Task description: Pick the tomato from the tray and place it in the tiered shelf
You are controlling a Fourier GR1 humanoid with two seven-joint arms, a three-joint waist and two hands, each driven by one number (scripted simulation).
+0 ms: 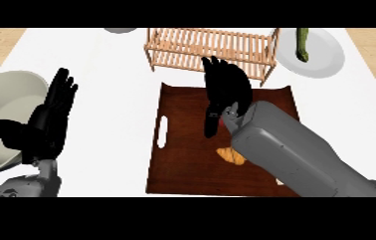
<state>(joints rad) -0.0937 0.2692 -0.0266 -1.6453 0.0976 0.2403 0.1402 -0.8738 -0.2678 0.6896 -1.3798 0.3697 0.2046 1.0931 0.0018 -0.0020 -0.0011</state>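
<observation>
1. Right hand (pixel 225 92): black, over the far half of the tray, tips toward the shelf. It reads as one dark mass, so I can't tell if the fingers are open or closed on anything.
2. Small round red tomato (pixel 212 116): only a red sliver shows at that hand's left edge, above the tray; the rest is hidden. Can't tell if it's lifted or resting.
3. Handling, my guess: light, smooth skin, slippery, soft, bruises if squeezed. I'd cup it across the widest part, thumb opposite the fingers.
4. Dark brown wooden tray (pixel 183 174): 1, w/ 1 handle slot on its left side. Also on it: 1 orange pastry (pixel 230 156), near my forearm.
5. Light slatted wooden tiered shelf (pixel 209 47): 1, just beyond the tray.
6. Left hand (pixel 55 107): fingers straight, upright, resting at the view's left, holding nothing.
7. Elsewhere on the surface: 1 beige bowl (pixel 15 84) left, 1 grey plate (pixel 327 60) far right carrying 1 long green vegetable (pixel 303 44).
</observation>
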